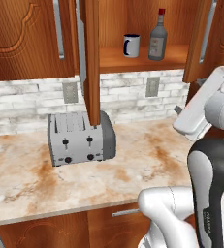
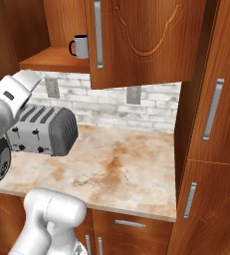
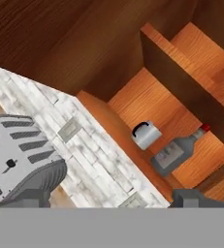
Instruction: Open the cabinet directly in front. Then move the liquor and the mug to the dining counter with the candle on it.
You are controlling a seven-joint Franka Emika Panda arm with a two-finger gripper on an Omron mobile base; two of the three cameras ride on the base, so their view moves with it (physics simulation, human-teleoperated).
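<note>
The cabinet [image 1: 133, 29] is seen open, with the mug [image 1: 131, 45] and the liquor [image 1: 158, 41] stood side by side on its lower shelf, mug to the left. The jaws are held wide apart, clamped on nothing. A toaster [image 1: 79, 138] is set on the worktop [image 1: 133, 164] below.

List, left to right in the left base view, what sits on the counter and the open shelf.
Silver four-slot toaster on the counter → white mug with navy handle on the shelf → grey-clear glass bottle with red cap beside it.
</note>
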